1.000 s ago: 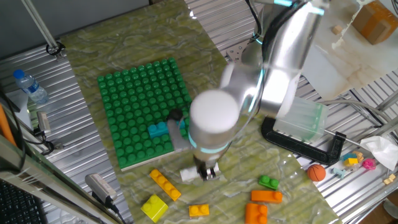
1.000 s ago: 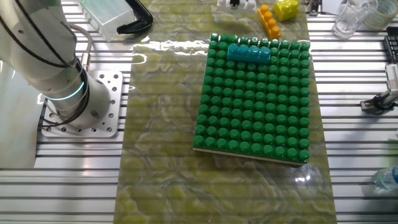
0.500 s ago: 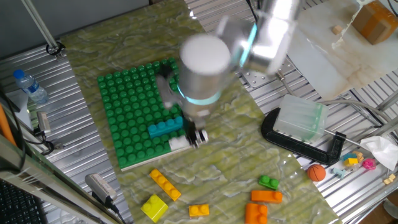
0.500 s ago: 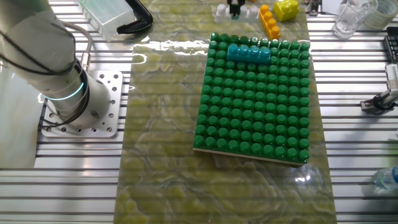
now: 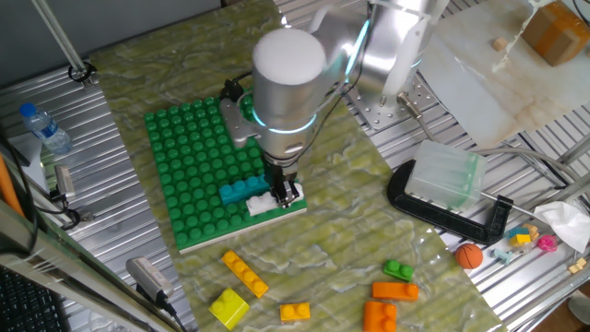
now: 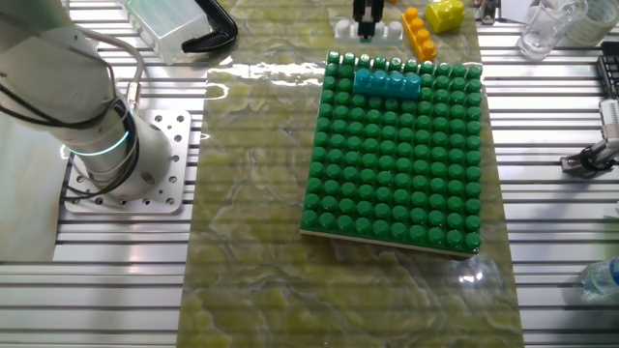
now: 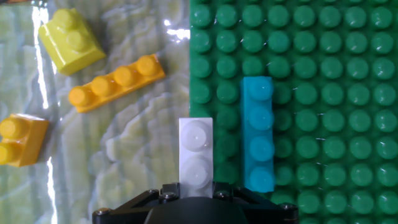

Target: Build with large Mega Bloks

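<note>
One white brick [image 7: 196, 157] sits in the end effector [image 5: 287, 195], whose fingers are closed on its middle, so only two studs show in the hand view. The brick's long axis runs straight away from the hand, parallel to the teal brick [image 7: 257, 132] just beside it, and it hangs over the edge of the green baseplate [image 7: 323, 93], where the plate meets the marbled green mat [image 5: 350, 231]; whether it touches the plate cannot be told. The teal brick is a long four-stud piece pressed onto the baseplate near that same edge, its length following the edge. Off the plate on the mat lie a long orange-yellow four-stud brick [image 7: 116, 82], angled across the mat, a chunky yellow brick [image 7: 68, 40] beyond it, tilted, and a short orange-yellow two-stud brick [image 7: 20, 140] nearer the hand. In one fixed view, further along the bench, orange bricks [image 5: 389, 302] and a small green brick [image 5: 398, 270] rest close together, with a small orange ball [image 5: 469, 255] near a black clamp [image 5: 456, 218] holding a clear block. A water bottle [image 5: 44, 129] lies on the slatted bench [image 5: 83, 212] at the far side. No brand, label or writing can be read on any piece.
</note>
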You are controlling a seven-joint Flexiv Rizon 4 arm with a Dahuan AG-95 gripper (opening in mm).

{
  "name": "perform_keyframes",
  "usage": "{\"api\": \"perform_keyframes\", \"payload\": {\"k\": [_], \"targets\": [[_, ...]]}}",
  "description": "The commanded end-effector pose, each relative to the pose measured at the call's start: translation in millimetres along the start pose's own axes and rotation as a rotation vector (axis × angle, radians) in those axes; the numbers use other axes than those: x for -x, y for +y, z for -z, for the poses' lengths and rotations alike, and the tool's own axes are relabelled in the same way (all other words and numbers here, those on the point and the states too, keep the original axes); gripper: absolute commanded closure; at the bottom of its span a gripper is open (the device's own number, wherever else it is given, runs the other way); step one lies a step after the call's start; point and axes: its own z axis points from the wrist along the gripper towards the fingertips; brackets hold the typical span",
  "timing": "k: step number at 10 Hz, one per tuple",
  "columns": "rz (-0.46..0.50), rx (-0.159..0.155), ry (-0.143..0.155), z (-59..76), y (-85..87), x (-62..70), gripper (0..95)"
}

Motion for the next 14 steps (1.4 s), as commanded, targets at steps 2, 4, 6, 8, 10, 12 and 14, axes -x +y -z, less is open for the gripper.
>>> {"api": "perform_keyframes", "payload": {"k": [2,4,6,8,10,12,14], "targets": [[-0.091,-0.033,-0.003,1.0,-0.5,-2.1,95.0],[-0.071,-0.048,0.003,1.0,-0.5,-2.1,95.0],[-0.051,-0.053,0.004,7.7,-14.2,4.9,95.0],[-0.017,-0.051,0.004,14.7,-35.8,15.2,95.0],[-0.008,-0.045,-0.008,15.5,-56.1,25.7,95.0],[-0.014,-0.044,-0.007,14.4,-70.7,34.3,95.0],[-0.026,-0.041,-0.003,8.8,-77.7,41.9,95.0]]}}
